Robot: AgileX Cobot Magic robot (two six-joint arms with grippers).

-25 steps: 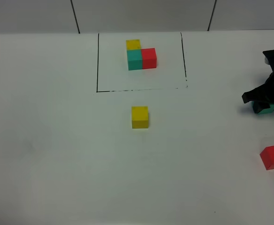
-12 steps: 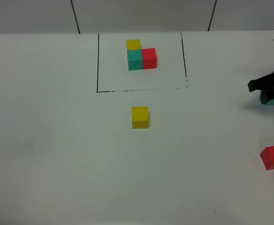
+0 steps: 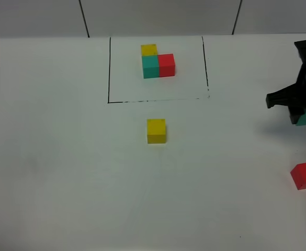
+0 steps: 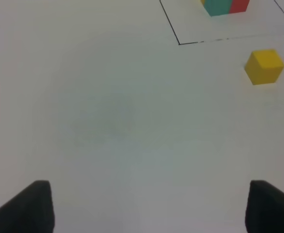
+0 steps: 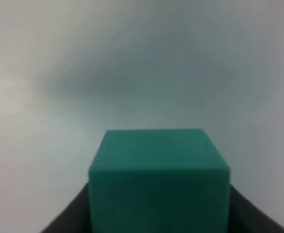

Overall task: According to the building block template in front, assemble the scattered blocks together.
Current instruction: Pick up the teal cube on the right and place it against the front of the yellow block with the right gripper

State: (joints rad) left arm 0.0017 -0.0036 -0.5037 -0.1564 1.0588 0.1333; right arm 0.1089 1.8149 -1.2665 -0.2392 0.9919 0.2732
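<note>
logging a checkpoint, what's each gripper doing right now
left gripper: open, empty
right gripper: shut on the teal-green cube

yellow cube (image 3: 156, 130) | red cube (image 3: 305, 175) | teal-green cube (image 5: 158, 179) | template (image 3: 157, 65) yellow, teal-green, red, black-framed
</note>
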